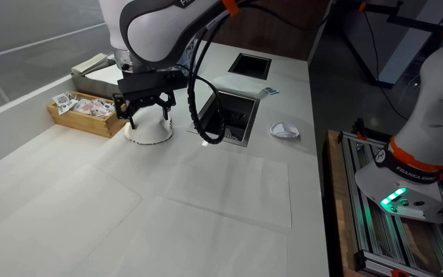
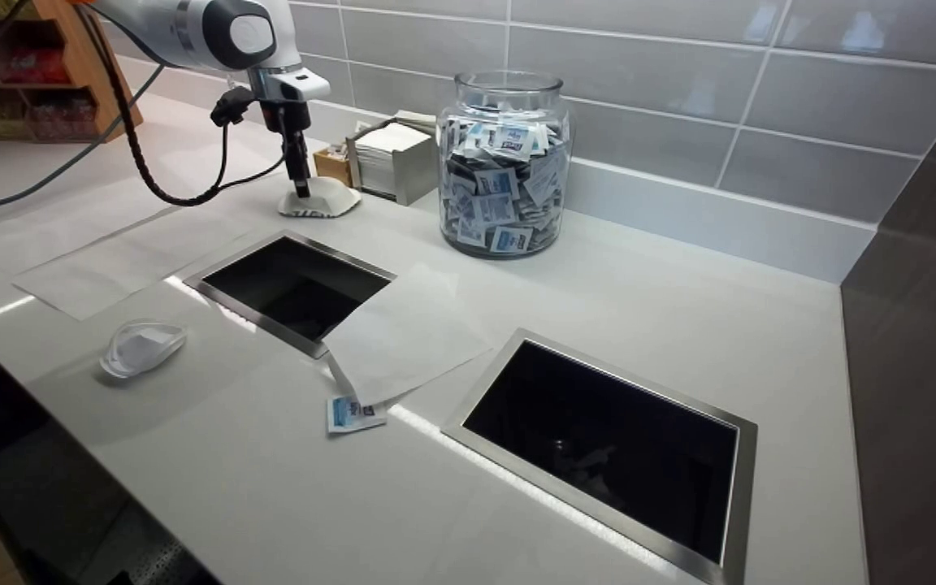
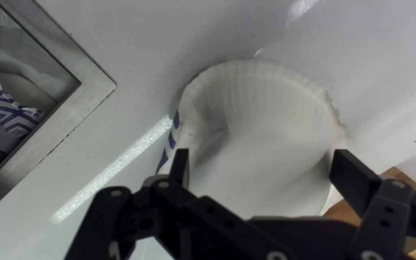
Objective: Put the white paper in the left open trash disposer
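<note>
White paper [image 1: 149,131]: round piece lying on the desk [image 1: 304,169], raised lump upward; left of centre in both exterior views, mid-frame in the wrist view.
Jaws: apart, pointing down over the white paper, its lump between them; the fingertips [image 3: 180,168] stand left and right of it in the wrist view. Whether they touch it, cannot tell.
Left open trash disposer [image 1: 253,123]: silver-rimmed cutout near the white paper, mid-frame in an exterior view; its rim corner shows at upper left in the wrist view, with crumpled papers [image 3: 13,43] and a blue-patterned piece [image 3: 2,101] inside.
Further cutout [image 2: 747,479]: dark inside, lower right of an exterior view.
White sheet [image 2: 415,337]: between the two cutouts, hiding part of the disposer's rim there.
Packet [image 2: 354,414]: blue and white, at the sheet's lower edge.
Crumpled scrap [image 2: 143,349]: white, left of the frame.
Glass jar [image 2: 509,99]: upright, full of packets [image 2: 504,179], top middle of the frame.
Wooden box [image 1: 79,122]: filled with small packets [image 1: 90,107], left side of an exterior view, just beside the white paper.
</note>
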`<state>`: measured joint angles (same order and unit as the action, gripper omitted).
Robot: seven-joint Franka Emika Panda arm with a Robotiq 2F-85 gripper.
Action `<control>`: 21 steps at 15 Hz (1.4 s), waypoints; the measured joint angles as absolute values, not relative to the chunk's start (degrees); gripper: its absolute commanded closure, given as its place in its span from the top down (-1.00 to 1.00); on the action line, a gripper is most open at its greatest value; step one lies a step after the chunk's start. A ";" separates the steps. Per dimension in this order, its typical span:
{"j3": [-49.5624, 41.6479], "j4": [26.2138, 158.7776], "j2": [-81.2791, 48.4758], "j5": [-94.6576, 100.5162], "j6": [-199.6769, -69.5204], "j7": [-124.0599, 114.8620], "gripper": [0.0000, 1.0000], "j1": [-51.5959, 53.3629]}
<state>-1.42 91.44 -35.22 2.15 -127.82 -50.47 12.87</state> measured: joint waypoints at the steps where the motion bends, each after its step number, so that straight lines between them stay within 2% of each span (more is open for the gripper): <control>1: -1.33 91.42 -35.49 1.85 -128.12 -50.47 1.00 12.88; 4: -1.28 91.34 -36.09 1.68 -128.30 -50.49 1.00 12.93; 5: -1.28 91.30 -36.13 1.68 -128.30 -50.49 0.50 12.93; 6: -1.28 91.28 -36.15 1.68 -128.30 -50.49 0.46 12.93; 14: -1.27 90.41 -36.14 1.68 -128.25 -50.48 -0.51 13.02; 15: -1.28 90.28 -36.14 1.68 -128.20 -50.48 -0.52 13.01; 21: -1.36 90.01 -35.93 1.69 -127.26 -50.48 -0.94 12.94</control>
